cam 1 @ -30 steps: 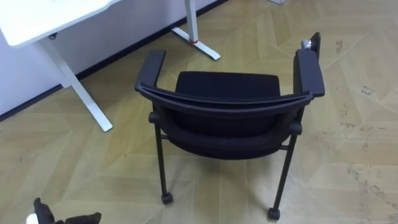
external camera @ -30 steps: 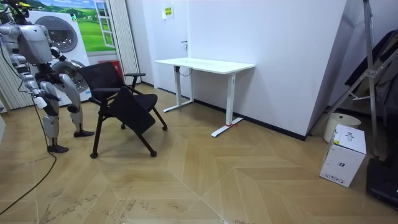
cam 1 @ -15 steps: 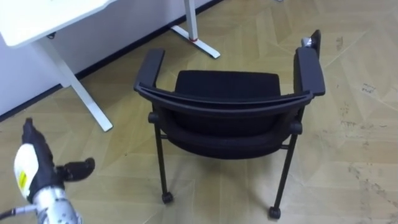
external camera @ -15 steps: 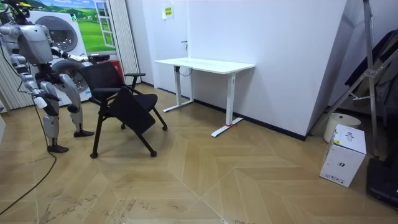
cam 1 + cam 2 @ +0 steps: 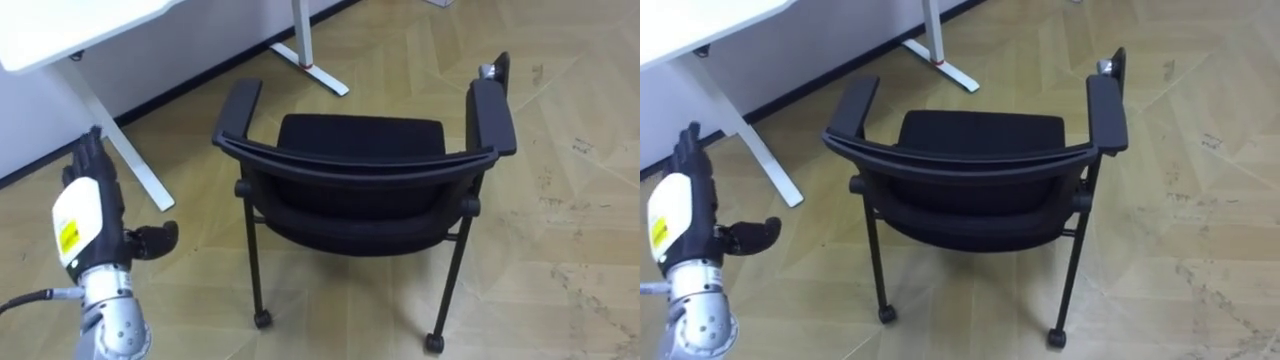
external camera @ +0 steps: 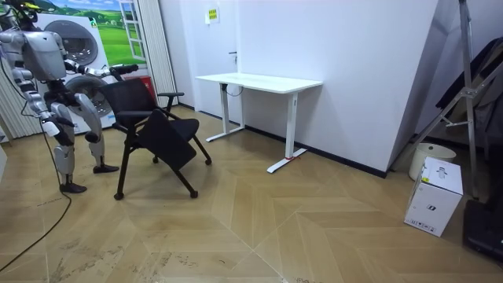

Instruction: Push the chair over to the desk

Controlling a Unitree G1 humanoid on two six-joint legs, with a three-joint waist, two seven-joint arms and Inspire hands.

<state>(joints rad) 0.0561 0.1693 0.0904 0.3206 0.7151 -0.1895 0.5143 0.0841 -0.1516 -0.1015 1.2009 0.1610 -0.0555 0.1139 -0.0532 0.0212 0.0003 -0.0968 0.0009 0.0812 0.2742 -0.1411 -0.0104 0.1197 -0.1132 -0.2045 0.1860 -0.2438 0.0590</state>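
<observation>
A black chair with armrests and small castors stands on the wood floor right in front of me, its curved backrest nearest me and its seat facing a white desk. My left hand is raised to the left of the backrest, fingers pointing forward and thumb spread, a gap away from the chair and holding nothing. In the room view I stand behind the chair at the room view's left, with that hand lifted over the backrest. My right hand hangs low at my side there.
The white desk stands ahead on the left, with one white leg close to my left hand and another foot beyond the chair. Open floor lies to the right. A cardboard box sits far off.
My left hand has risen from the lower left corner to beside the backrest. The chair has kept its place.
</observation>
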